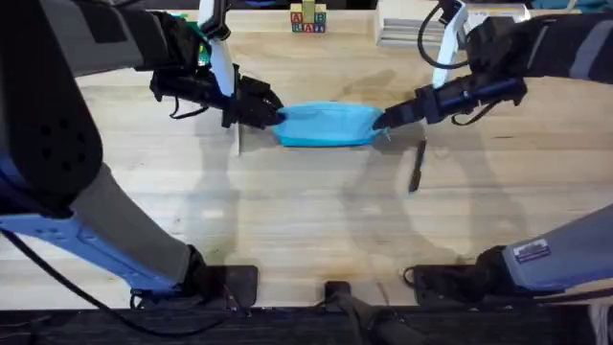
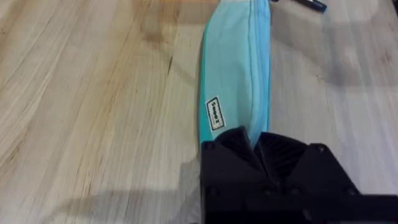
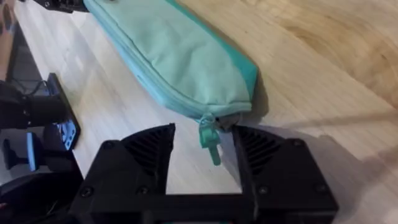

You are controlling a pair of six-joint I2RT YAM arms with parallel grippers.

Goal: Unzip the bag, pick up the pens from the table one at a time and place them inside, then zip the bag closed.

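The light-blue bag [image 1: 326,125] lies across the middle of the table [image 1: 306,220], with its zipper looking closed. My left gripper [image 1: 273,116] is shut on the bag's left end; in the left wrist view the black fingers [image 2: 236,146] pinch the fabric [image 2: 236,74]. At the bag's right end my right gripper [image 1: 385,121] stands open. Its wrist view shows the teal zipper pull [image 3: 210,142] hanging between the two fingers [image 3: 149,149], touching neither. One dark pen [image 1: 418,165] lies on the table just right of the bag, and its tip [image 2: 311,4] shows past the bag's far end.
Lettered toy blocks [image 1: 307,18] and a pale stack [image 1: 407,31] stand at the back edge. Bare wood stretches in front of the bag towards the arm bases.
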